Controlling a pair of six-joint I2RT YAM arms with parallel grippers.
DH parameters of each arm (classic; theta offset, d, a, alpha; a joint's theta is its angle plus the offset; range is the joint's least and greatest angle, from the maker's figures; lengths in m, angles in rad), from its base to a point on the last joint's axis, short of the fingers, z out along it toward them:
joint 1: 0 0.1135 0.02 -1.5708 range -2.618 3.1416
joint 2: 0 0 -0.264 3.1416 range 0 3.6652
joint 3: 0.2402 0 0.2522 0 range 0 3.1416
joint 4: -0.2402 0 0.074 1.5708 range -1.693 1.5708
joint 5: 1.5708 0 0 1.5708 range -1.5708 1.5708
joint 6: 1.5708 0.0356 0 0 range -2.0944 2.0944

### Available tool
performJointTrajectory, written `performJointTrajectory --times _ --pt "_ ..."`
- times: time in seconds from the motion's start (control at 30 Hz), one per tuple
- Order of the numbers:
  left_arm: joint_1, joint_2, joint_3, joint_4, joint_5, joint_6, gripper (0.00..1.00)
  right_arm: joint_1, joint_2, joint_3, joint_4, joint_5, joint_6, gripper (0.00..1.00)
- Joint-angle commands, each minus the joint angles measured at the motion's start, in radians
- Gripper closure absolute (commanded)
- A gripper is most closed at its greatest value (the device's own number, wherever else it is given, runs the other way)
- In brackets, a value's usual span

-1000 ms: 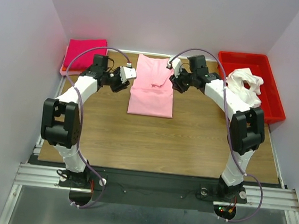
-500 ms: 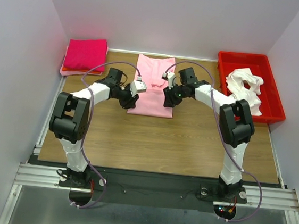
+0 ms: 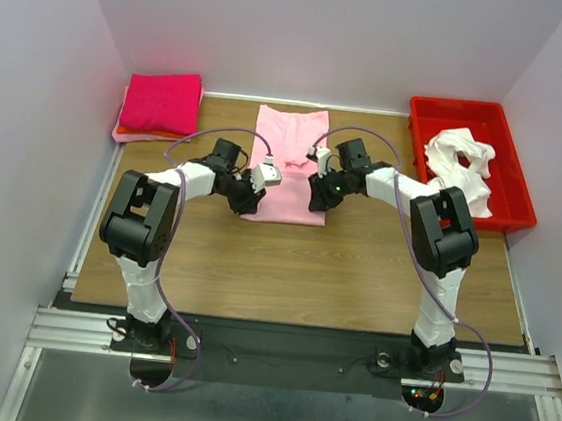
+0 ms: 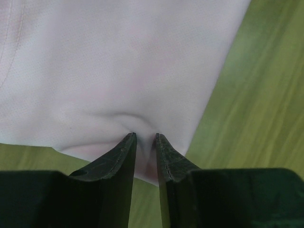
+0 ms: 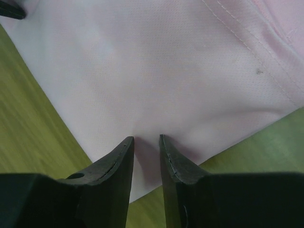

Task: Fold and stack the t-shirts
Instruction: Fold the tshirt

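The top external camera looks down from behind, arm bases (image 3: 152, 336) at 6 o'clock. Both wrist cameras sit close on the 6 o'clock hem of the pink t-shirt (image 3: 285, 171), which all views share.

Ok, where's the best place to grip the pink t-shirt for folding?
Pinch the pink t-shirt at its two near hem corners, coming in low from the near side. It lies flat, and that free edge is what the left gripper and right gripper can bite.

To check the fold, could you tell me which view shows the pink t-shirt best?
The top external view: it alone shows nearly the whole pink t-shirt. Each wrist view shows only a close-up patch near one bottom corner.
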Motion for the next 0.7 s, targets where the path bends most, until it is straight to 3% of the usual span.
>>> performJointTrajectory --times 0.0,0.17,0.33,0.47,0.6,0.67 --pt "-0.040 -0.063 -0.125 -0.176 0.021 0.032 0.67 0.040 -0.103 -0.137 -0.058 0.002 0.006 0.66" --pt "-0.072 -0.197 -0.190 -0.273 0.078 0.076 0.68 0.078 -0.271 -0.242 -0.104 -0.095 0.046 0.65" --pt "-0.040 -0.243 -0.058 -0.477 0.196 0.168 0.52 0.072 -0.418 -0.240 -0.115 -0.065 0.069 0.54" --pt "0.015 -0.208 0.075 -0.472 0.206 0.164 0.49 0.017 -0.344 -0.149 -0.115 -0.009 0.024 0.52" --pt "0.075 -0.053 0.253 -0.521 0.216 0.201 0.39 -0.034 -0.226 -0.041 -0.115 0.002 -0.031 0.52" --pt "0.103 -0.006 0.333 -0.521 0.212 0.195 0.39 -0.039 -0.187 0.014 -0.113 0.011 -0.046 0.51"
